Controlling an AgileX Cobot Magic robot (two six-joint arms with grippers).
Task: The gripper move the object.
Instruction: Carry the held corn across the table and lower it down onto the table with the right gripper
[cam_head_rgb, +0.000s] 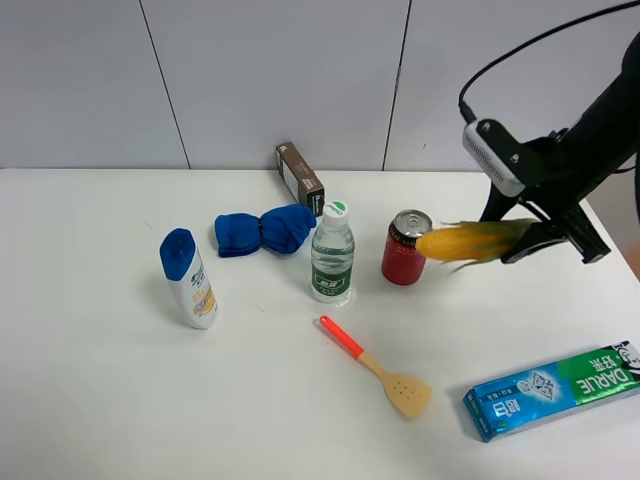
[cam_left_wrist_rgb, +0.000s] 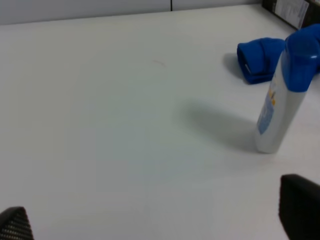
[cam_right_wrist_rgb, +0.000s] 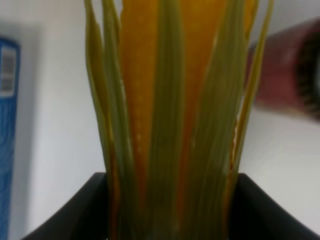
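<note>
My right gripper (cam_head_rgb: 535, 235) is shut on the ear of corn (cam_head_rgb: 475, 241), holding it by its green husk end above the table at the right. The yellow tip points left and hangs just beside the red can (cam_head_rgb: 404, 249). In the right wrist view the corn (cam_right_wrist_rgb: 175, 115) fills the frame between the dark fingers (cam_right_wrist_rgb: 65, 212). My left gripper (cam_left_wrist_rgb: 160, 220) is out of the exterior view; the left wrist view shows only two dark fingertips (cam_left_wrist_rgb: 300, 202) far apart over bare table, with nothing between them.
On the white table (cam_head_rgb: 100, 400): a shampoo bottle (cam_head_rgb: 190, 279), a blue cloth (cam_head_rgb: 264, 230), a brown box (cam_head_rgb: 299, 177), a water bottle (cam_head_rgb: 332, 254), an orange-handled spatula (cam_head_rgb: 377, 366) and a toothpaste box (cam_head_rgb: 555, 390) at the front right. The bottle (cam_left_wrist_rgb: 285, 95) and cloth (cam_left_wrist_rgb: 260, 59) show in the left wrist view.
</note>
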